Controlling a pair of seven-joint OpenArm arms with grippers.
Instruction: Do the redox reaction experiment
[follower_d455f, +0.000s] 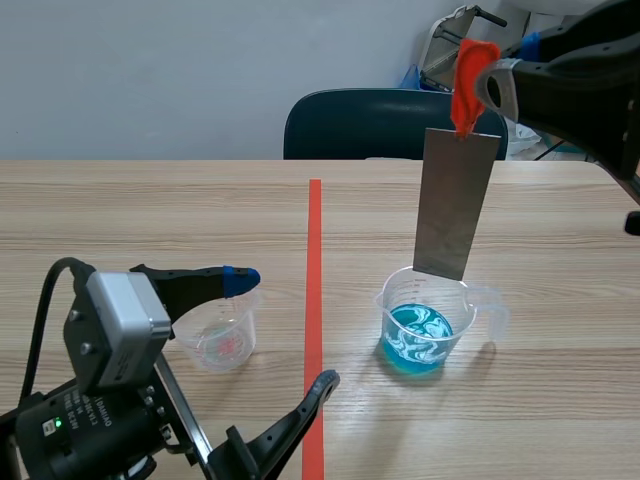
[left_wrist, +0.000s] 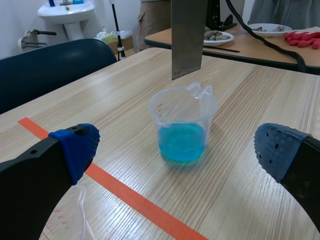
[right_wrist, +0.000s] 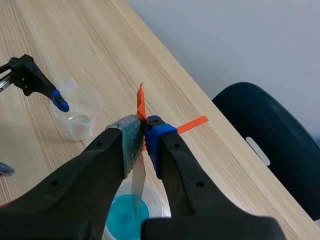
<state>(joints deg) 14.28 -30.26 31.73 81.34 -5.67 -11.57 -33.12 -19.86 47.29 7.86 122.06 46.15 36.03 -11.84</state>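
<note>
Currently at the dipping step. My right tool (right_wrist: 142, 132) is clamped on the orange tab (follower_d455f: 470, 75) at the top of the metal plate (follower_d455f: 458, 205). The plate hangs upright below the tool, its lower edge just above the beaker of blue liquid (follower_d455f: 425, 320) and not yet in it, I judge.

Next move calls for a straight descent, keeping the plate off the beaker wall.

My left tool (follower_d455f: 283, 332) sits low over the worktop (follower_d455f: 150, 210), fingers wide apart. The small beaker (follower_d455f: 222, 335) is beside one finger.

- Cannot tell whether that finger touches the small beaker's rim.
- A reddish trace in the small beaker is too faint to identify.
- From the right wrist the plate shows edge-on, so its height over the liquid is unclear.
</note>
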